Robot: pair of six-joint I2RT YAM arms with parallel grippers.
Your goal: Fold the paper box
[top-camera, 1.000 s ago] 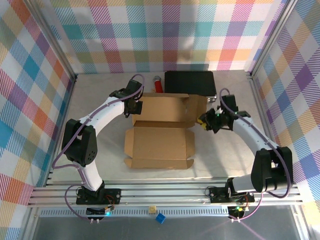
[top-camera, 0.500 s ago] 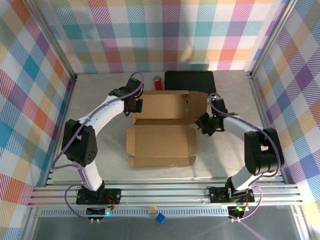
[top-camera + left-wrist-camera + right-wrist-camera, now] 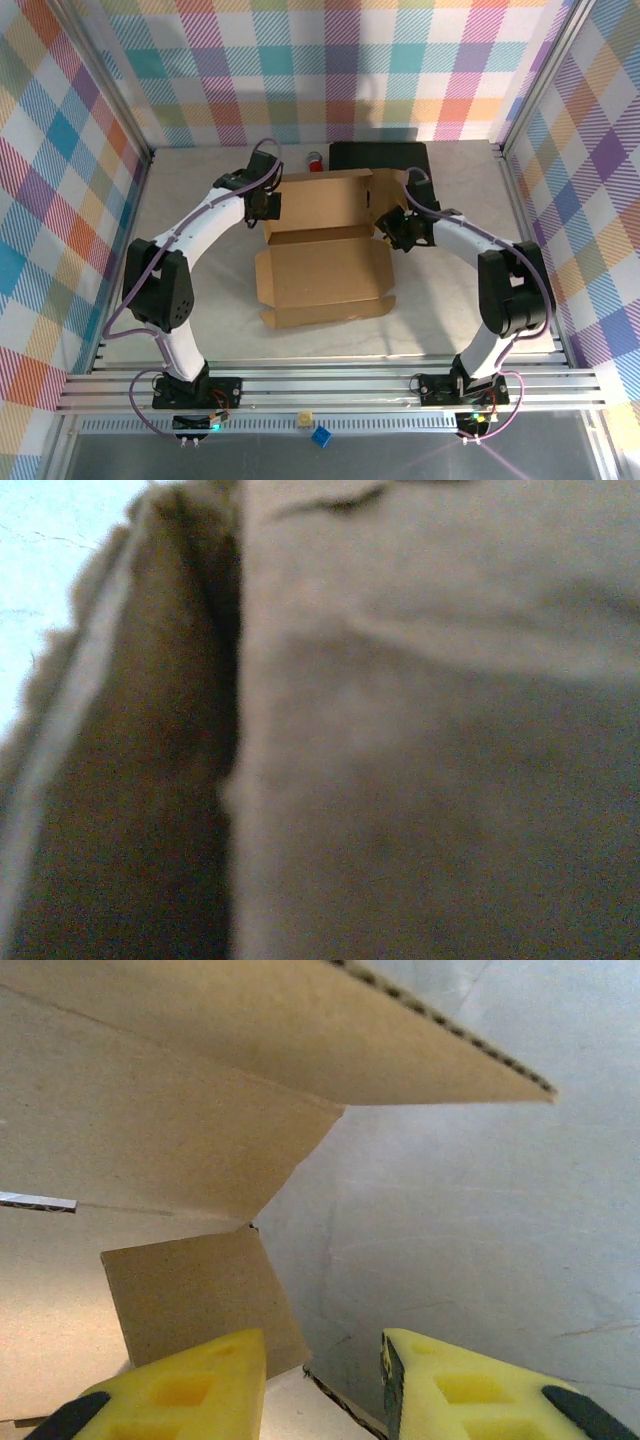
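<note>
The paper box [image 3: 325, 285] lies open on the pale table [image 3: 200, 310], directly in front of the black hard case [image 3: 380, 156] on the side nearer the arm bases. Its cardboard is plain brown and unprinted. One large panel lies flat, skewed a little. The panel closest to the case stands up, its top edge overlapping the front part of the case as seen from above.

The left gripper [image 3: 266, 204] sits forward and to the left of the case, at the left end of the raised panel. Its jaws are closed. Whether they pinch the cardboard I cannot tell, because its wrist camera gives a blurred close-up of the box [image 3: 420, 730], with a dark fold seam running down the left.

The right gripper [image 3: 394, 228] is in front of the case's right half, at the right end of the raised panel. Its yellow fingertips [image 3: 200, 1380] stand apart at a moderate gap, clamping nothing. The box [image 3: 150, 1120] fills the left of that wrist view: a slanted upper flap with its corrugated edge showing, and a small square tab just above the left fingertip. A thin silvery strip [image 3: 35, 1201] crosses the panel.

A red cylindrical object [image 3: 316, 160], its label unreadable, sits just left of the case.
</note>
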